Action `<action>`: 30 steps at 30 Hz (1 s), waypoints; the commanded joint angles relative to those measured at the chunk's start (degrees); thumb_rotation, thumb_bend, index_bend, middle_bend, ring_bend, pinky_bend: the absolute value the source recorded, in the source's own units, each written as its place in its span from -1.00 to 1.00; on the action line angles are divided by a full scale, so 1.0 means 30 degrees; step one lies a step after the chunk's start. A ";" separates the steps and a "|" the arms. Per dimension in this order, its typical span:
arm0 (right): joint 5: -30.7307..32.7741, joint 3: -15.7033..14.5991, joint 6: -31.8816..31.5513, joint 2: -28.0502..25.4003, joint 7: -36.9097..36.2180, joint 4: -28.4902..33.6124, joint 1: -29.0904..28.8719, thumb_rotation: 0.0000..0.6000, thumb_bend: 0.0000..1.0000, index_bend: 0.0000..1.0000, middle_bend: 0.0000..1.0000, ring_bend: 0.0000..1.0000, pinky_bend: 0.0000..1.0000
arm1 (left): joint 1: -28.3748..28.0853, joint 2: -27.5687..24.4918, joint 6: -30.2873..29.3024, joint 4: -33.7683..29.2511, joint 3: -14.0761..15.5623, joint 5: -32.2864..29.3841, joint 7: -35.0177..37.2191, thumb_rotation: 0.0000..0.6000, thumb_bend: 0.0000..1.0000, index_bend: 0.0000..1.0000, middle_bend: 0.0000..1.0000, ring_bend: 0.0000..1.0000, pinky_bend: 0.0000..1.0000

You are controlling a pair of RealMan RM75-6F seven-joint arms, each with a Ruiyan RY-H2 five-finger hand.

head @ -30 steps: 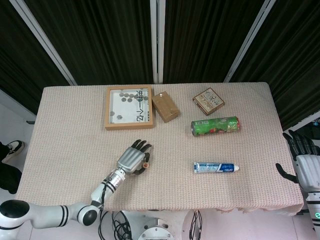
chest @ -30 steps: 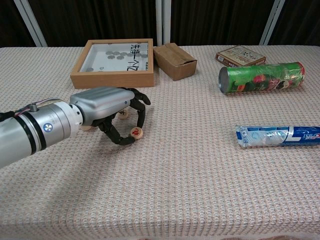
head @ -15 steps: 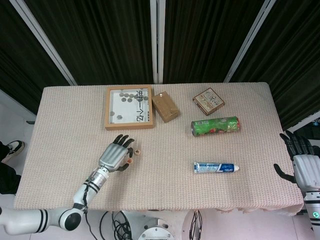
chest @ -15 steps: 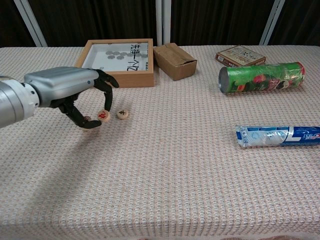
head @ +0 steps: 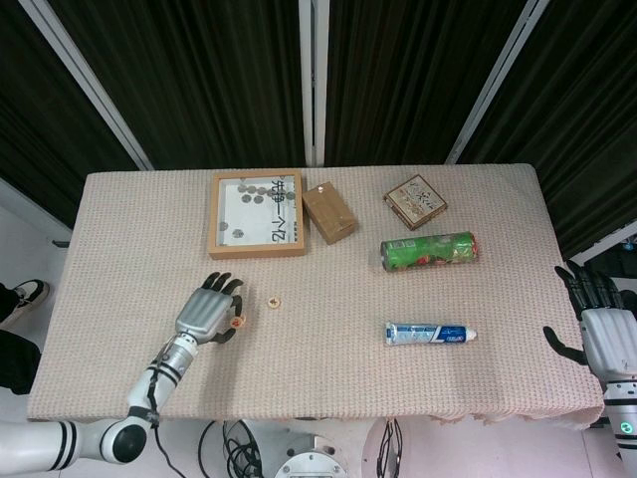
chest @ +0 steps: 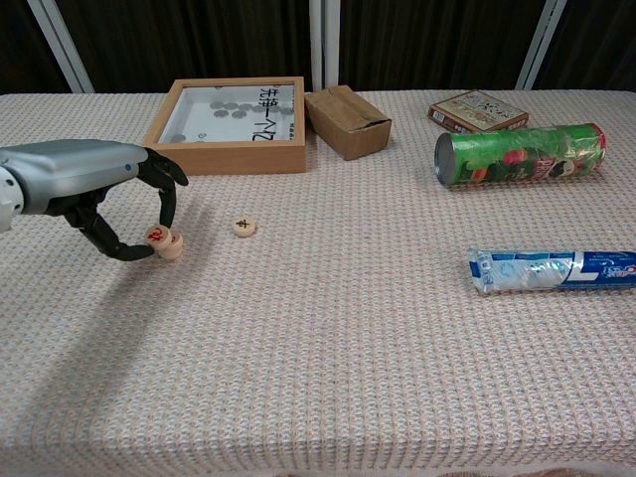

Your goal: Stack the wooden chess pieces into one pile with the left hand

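Note:
My left hand (chest: 94,189) (head: 206,315) hangs low over the left part of the table and pinches a round wooden chess piece with a red mark (chest: 156,237) between thumb and finger. That piece sits right against another wooden piece (chest: 173,245) lying on the cloth. A third piece (chest: 244,227) (head: 274,301) lies alone to the right of the hand. My right hand (head: 600,324) hovers open past the table's right edge, fingers spread.
A wooden framed tray (chest: 230,152) (head: 257,244) with small discs stands at the back, beside a cardboard box (chest: 347,120). A green can (chest: 519,153) lies on its side, a toothpaste tube (chest: 553,269) in front of it, a small patterned box (chest: 478,110) behind.
My left hand has carried the red-marked piece leftward, from the table's middle past the lone piece, over to the piece at the left. The right hand barely shifted.

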State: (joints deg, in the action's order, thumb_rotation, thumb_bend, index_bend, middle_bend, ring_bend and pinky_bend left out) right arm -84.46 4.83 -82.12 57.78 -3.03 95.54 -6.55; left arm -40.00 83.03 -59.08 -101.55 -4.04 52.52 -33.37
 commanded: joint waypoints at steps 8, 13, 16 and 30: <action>0.0021 -0.0015 0.0115 -0.0030 -0.0101 -0.0062 -0.0032 1.00 -0.52 -1.00 -1.00 -1.00 -1.00 | -0.0253 0.0479 0.0043 0.0638 -0.0056 0.0045 0.0134 1.00 -0.43 -0.05 -0.76 -1.00 -1.00; 0.0065 0.0023 0.0023 -0.0039 -0.0147 -0.0078 0.0008 1.00 -0.52 -1.00 -1.00 -1.00 -1.00 | -0.0355 0.0499 0.0172 0.0822 0.0017 -0.0244 0.0052 1.00 -0.44 -0.06 -0.76 -1.00 -1.00; 0.0083 0.0012 0.0084 -0.0025 -0.0114 -0.0078 -0.0013 1.00 -0.52 -1.00 -1.00 -1.00 -1.00 | -0.0385 0.0564 0.0086 0.0909 0.0002 -0.0175 0.0080 1.00 -0.43 -0.07 -0.76 -1.00 -1.00; 0.0080 -0.0007 0.0137 -0.0017 -0.0081 -0.0067 -0.0033 1.00 -0.52 -1.00 -1.00 -1.00 -1.00 | -0.0321 0.0551 -0.0079 0.1116 0.0099 -0.0088 0.0310 1.00 -0.44 -0.33 -0.76 -1.00 -1.00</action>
State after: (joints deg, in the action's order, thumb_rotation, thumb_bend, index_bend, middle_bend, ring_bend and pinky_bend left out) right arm -84.22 4.81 -81.71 57.73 -3.27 95.35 -6.65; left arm -40.96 84.69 -59.31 -98.19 -3.74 52.25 -32.44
